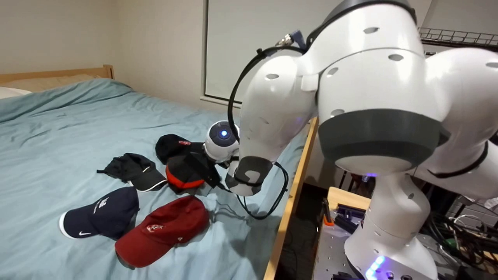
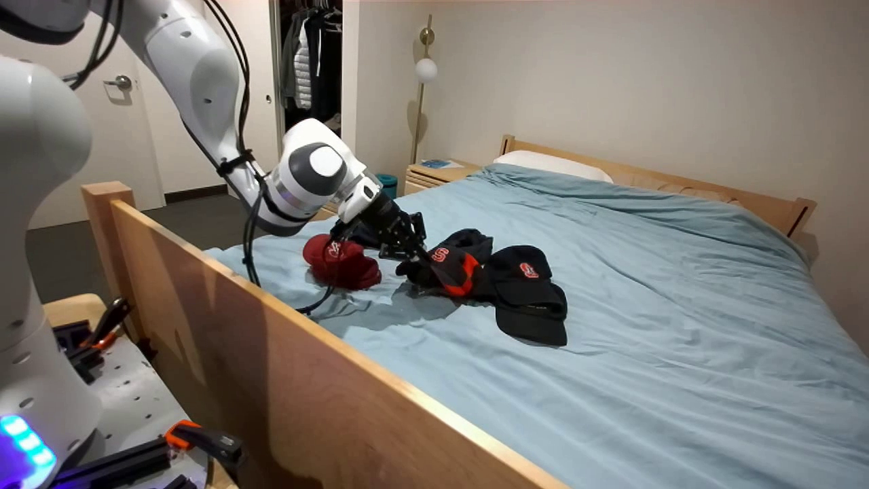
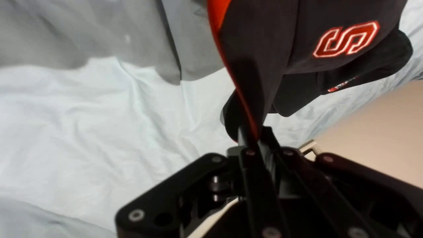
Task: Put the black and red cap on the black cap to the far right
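The black and red cap is black with bright red panels, a red edge and a red S. My gripper is shut on an edge of it in the wrist view. The cap also shows at the fingertips in both exterior views, tilted; I cannot tell if it touches the bed. The black cap with a small red logo lies close beside it at the far right; it also shows behind it in an exterior view. A second dark brim shows beneath that black cap.
A smaller black cap with pale trim, a navy cap and a dark red cap lie nearby on the blue bed sheet. The wooden bed board stands between the robot base and the caps.
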